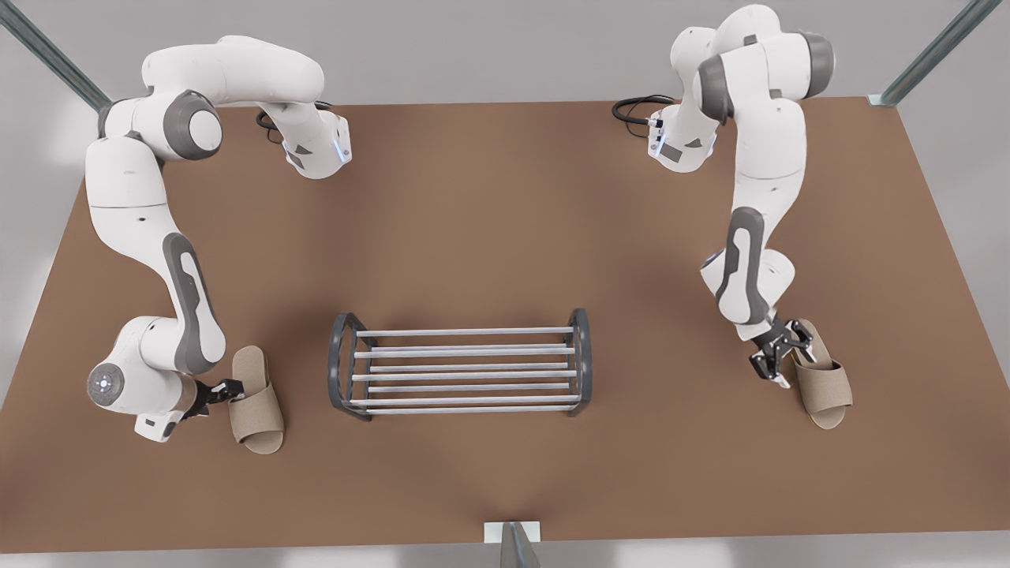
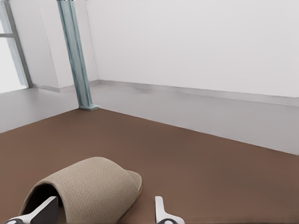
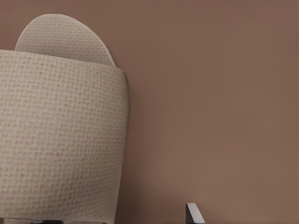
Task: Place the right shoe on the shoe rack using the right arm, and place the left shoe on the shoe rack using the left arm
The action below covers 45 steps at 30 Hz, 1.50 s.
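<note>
The shoe rack [image 1: 465, 353], a low dark frame with silver rods, stands mid-table. On the front view's left the left shoe [image 1: 256, 402], a beige slipper, lies flat on the table. My left gripper [image 1: 230, 389] reaches it from the side and is open. In the left wrist view one fingertip [image 2: 46, 209] sits in the left shoe's [image 2: 88, 189] opening, the other fingertip [image 2: 160, 211] outside the strap. On the front view's right lies the right shoe [image 1: 822, 383]. My right gripper [image 1: 779, 361] comes down at its inner edge, open. One fingertip [image 3: 193, 212] shows beside the right shoe's strap [image 3: 56, 135].
The brown table [image 1: 505, 221] stretches wide behind and in front of the rack. Both arm bases with black cables [image 1: 635, 106] stand at the far edge. Metal posts [image 1: 517, 544] rise at the near edge and far corners.
</note>
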Available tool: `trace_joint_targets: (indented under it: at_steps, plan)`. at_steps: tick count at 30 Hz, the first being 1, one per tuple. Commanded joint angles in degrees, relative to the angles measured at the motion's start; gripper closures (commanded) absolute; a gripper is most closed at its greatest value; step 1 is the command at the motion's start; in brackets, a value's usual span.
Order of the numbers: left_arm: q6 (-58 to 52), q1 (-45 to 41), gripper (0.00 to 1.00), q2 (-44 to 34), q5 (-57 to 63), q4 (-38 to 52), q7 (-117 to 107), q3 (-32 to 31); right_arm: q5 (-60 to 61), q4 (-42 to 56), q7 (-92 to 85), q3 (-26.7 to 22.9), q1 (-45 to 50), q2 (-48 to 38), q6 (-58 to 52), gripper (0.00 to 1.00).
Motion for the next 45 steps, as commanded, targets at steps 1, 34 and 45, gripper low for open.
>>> trace_joint_targets:
  at_steps: [1, 34, 45]
  plan:
    - [0.3, 0.0, 0.0, 0.2, 3.0, 0.3, -23.8, 0.0, 0.1, 0.0, -2.4, 0.0, 0.0, -0.1, 0.1, 0.16]
    - [1.5, 7.4, 0.0, 9.8, 7.8, 10.1, -24.5, -2.2, -1.1, 0.9, -1.8, 0.1, 0.5, -0.9, -0.7, 0.79]
    - [1.6, 5.2, 0.45, 8.0, 8.3, 9.8, -23.8, -1.7, 2.2, 6.1, 2.3, 4.5, -0.9, -14.6, -14.2, 0.79]
